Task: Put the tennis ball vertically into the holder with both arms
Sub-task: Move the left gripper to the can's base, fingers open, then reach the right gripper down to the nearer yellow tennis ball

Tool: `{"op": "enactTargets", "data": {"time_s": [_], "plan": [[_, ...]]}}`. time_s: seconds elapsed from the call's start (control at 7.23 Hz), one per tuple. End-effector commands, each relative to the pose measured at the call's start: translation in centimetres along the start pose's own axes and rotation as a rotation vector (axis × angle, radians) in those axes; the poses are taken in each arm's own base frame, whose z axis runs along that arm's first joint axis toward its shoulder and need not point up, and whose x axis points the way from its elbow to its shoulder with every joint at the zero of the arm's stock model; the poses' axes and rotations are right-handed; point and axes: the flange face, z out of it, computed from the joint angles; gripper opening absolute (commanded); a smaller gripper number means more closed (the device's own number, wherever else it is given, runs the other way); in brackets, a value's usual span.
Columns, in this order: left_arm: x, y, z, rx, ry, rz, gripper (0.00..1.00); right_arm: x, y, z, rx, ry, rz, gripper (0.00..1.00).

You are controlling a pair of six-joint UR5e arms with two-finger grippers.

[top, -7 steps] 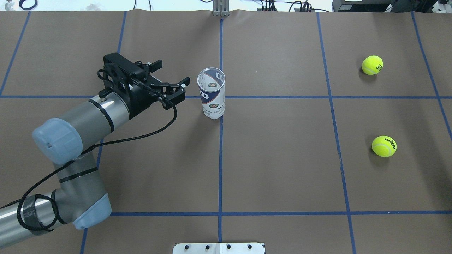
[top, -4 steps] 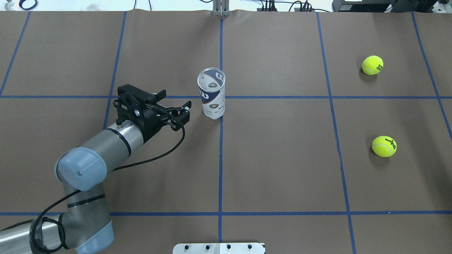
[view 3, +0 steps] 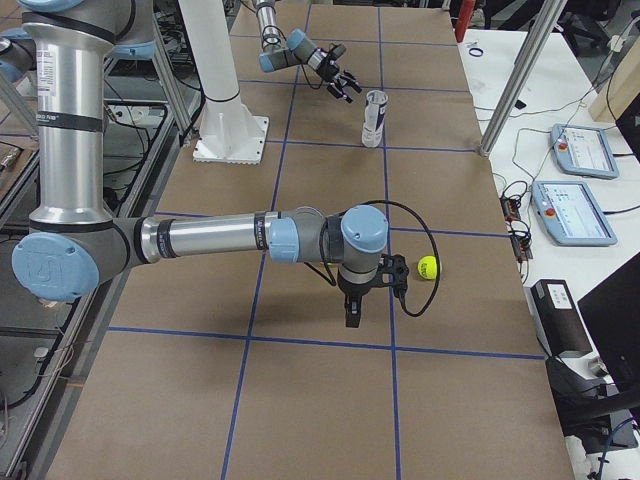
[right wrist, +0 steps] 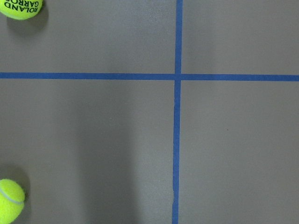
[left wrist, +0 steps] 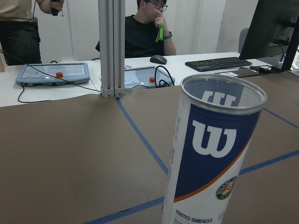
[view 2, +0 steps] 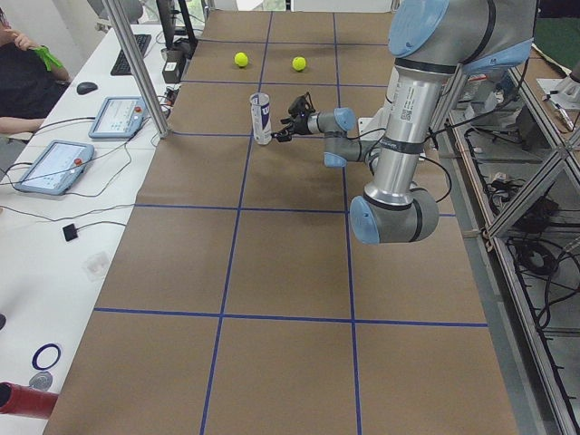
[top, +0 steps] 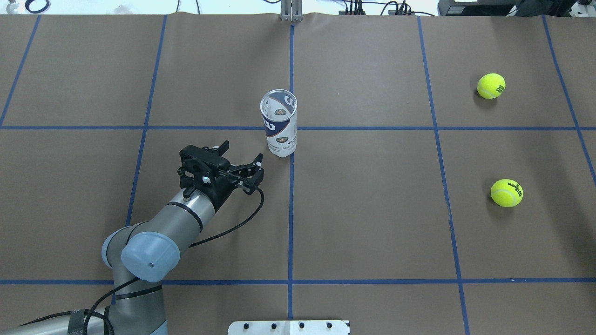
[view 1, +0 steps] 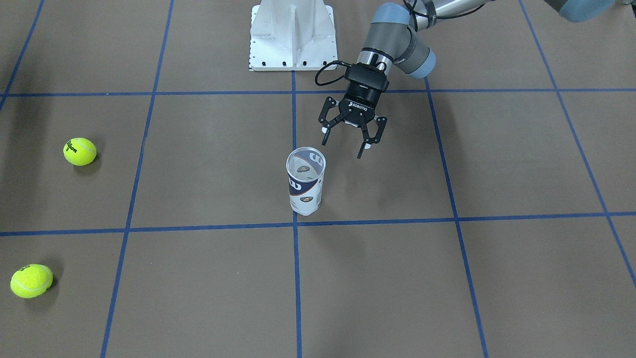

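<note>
holder [top: 278, 123] stands upright; left gripper [top: 242, 152], fingers spread, hovers near it, and an off-centre approach could knock it over.

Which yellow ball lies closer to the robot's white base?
The ball showing the Wilson name. A blue tape line runs between them, with this one on the side of the white base and the other ball beyond.

white-and-navy holder [top: 279, 125], yellow-green tennis balls [top: 491, 86], brown table [top: 372, 209] with blue grid lines

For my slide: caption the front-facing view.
Open left hand hovers by the upright holder; tennis ball and second ball lie aside.
</note>
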Motion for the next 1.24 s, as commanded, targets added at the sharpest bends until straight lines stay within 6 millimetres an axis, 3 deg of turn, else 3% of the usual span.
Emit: {"op": "enactTargets", "data": {"time_s": [0.0,0.41,0.69,0.83,1.11], "plan": [[0.8,-0.2,0.4,0.008,0.000,-0.003,0.90,-2.4,-0.9,-0.5,0.001,-0.099,0.095,1.00],[0.7,-0.1,0.4,0.006,-0.002,-0.001,0.90,-12.0,-1.8,1.9,-0.054,-0.119,0.038,1.00],[0.8,-0.1,0.4,0.007,-0.001,-0.002,0.91,-17.0,-1.5,4.7,-0.050,-0.126,0.064,1.00],[0.7,-0.2,0.5,0.008,-0.002,-0.002,0.91,-19.1,-1.0,6.9,-0.053,-0.088,0.046,1.00],[0.7,-0.2,0.4,0.009,-0.001,-0.002,0.91,-21.2,0.1,10.3,-0.083,-0.043,-0.020,1.00]]}}
